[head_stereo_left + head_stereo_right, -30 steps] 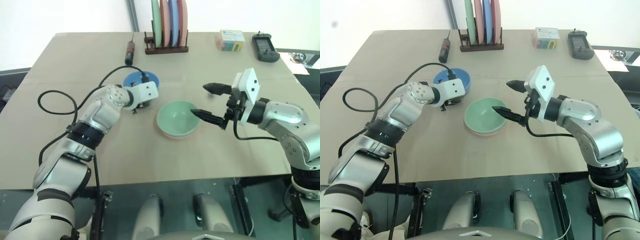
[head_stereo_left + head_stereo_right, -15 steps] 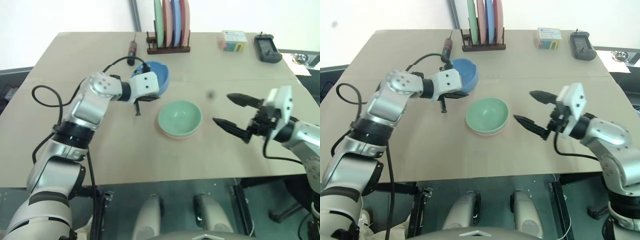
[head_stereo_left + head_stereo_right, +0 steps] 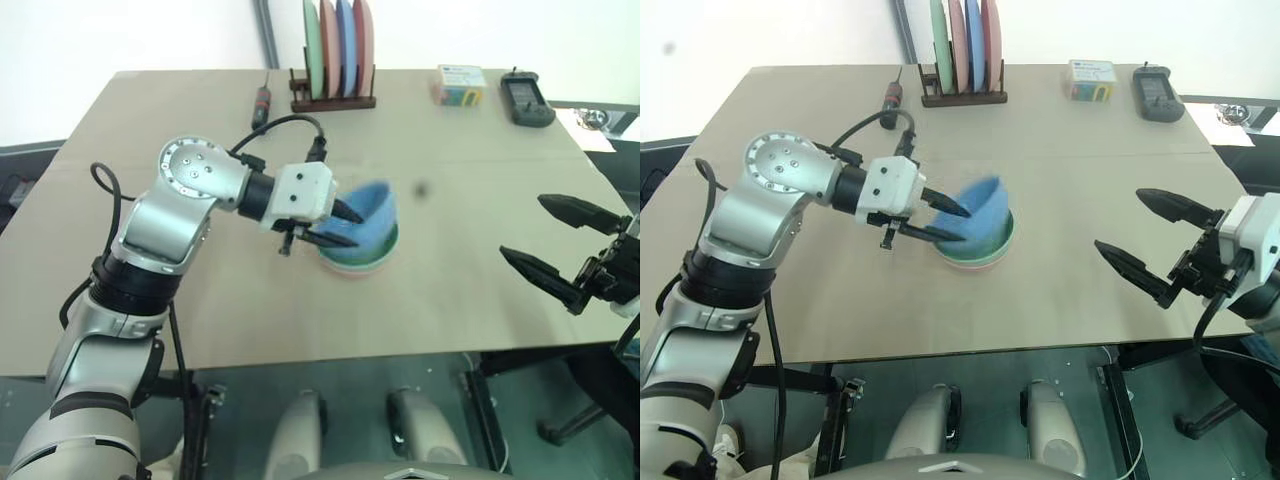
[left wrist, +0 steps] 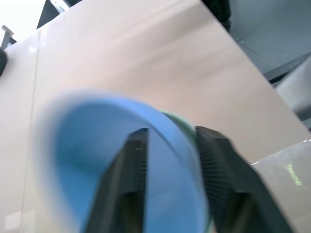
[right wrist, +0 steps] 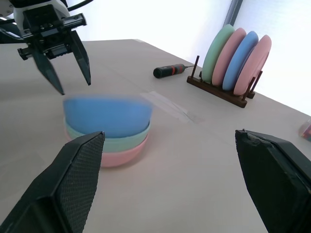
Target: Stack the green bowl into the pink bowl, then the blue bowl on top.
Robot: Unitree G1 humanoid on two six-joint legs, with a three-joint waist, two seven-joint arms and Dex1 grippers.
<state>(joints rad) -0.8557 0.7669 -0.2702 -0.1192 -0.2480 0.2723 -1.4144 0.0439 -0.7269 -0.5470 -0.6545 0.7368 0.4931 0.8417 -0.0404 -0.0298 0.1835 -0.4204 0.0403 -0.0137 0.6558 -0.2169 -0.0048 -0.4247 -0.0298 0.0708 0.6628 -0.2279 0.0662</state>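
The right gripper (image 3: 556, 250) hangs above the table's right side, about level with the bowls in depth, its two black fingers spread wide with nothing between them, well apart from the bowls; the beige rectangular table (image 3: 470, 310) stretches away from it. At mid-table the small round salmon-pink plastic bowl (image 5: 119, 158) sits upright on the tabletop, and the small round mint-green plastic bowl (image 5: 116, 142) is nested inside it, only its rim band showing. The small round sky-blue plastic bowl (image 5: 108, 115), blurred, is in the green bowl, tilted in the head views with its far-right rim raised. The left gripper (image 3: 342, 226) points at the stack from the robot's left; its fingers are parted, and in the right wrist view they hang just above the blue bowl, apart from its rim; in the left wrist view one finger (image 4: 130, 170) lies over the bowl's inside and the other outside its wall. Farther back lie a red-and-black screwdriver (image 3: 261, 101), a dark wooden rack of upright flat plates (image 3: 337, 60), a small colourful box (image 3: 460, 84) and a black handheld device (image 3: 526, 98).
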